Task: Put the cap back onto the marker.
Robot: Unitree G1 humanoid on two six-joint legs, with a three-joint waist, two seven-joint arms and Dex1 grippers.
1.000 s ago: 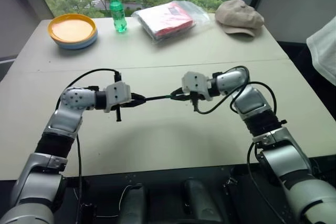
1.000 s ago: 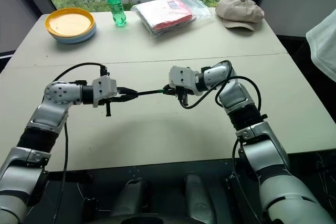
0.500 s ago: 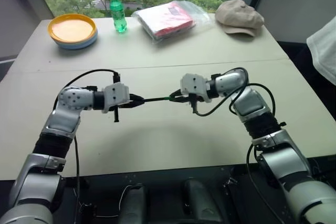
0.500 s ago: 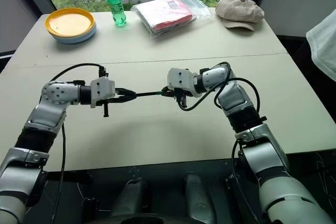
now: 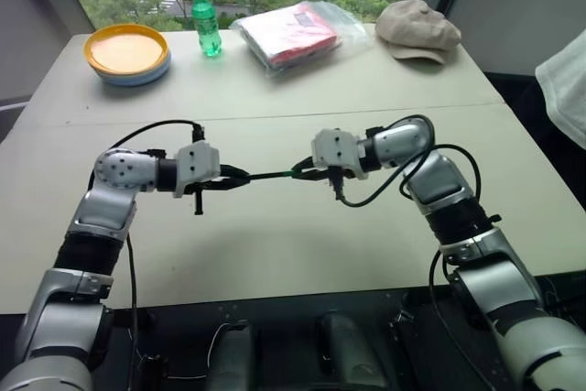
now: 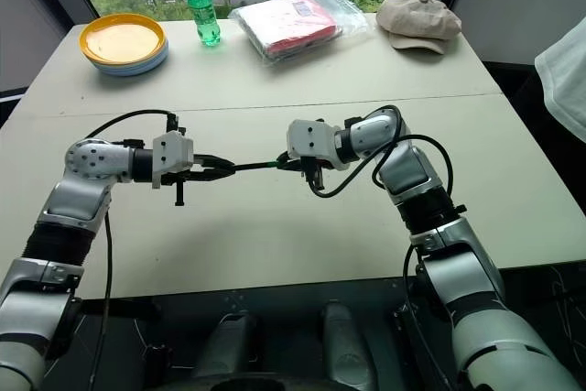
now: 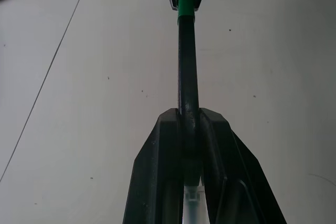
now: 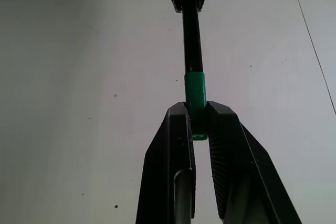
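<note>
Soft daylight comes from the windows behind the far edge of the desk (image 5: 275,89), leaving its pale top evenly bright with no hard glare. A faint, diffuse shadow lies on the desk below the raised arms. The head views are sharp in the middle and bend slightly toward the edges. In the wrist views the near gripper fingers (image 7: 157,182) look slightly soft, perhaps out of focus.
</note>
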